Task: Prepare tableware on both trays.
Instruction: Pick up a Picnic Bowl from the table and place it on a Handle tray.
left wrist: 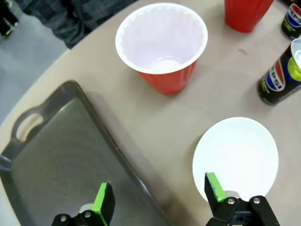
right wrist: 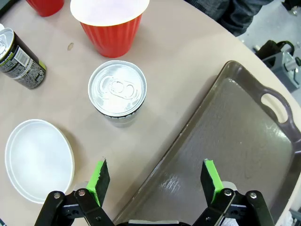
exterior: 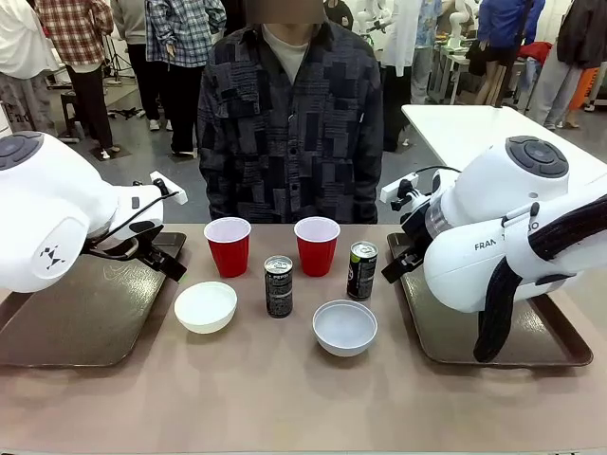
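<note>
- Cups first: the red cup (left wrist: 161,47) stands upright straight ahead of the left gripper (left wrist: 159,190). It looks light, thin-walled and easily crushed, so a gentle pinch across the rim wall seems best.
- The white bowl (left wrist: 235,157) lies just beside one finger, stiff and slick. Its rim is the likely hold.
- The drink can (right wrist: 117,94) stands ahead of the right gripper (right wrist: 155,175), rigid and probably heaviest, so it should be taken by its sides.
- Both grippers are spread wide and empty, each over a tray edge: left tray (left wrist: 61,155), right tray (right wrist: 235,141).

Tan table (exterior: 285,408), person (exterior: 289,123) opposite, maybe standing
</note>
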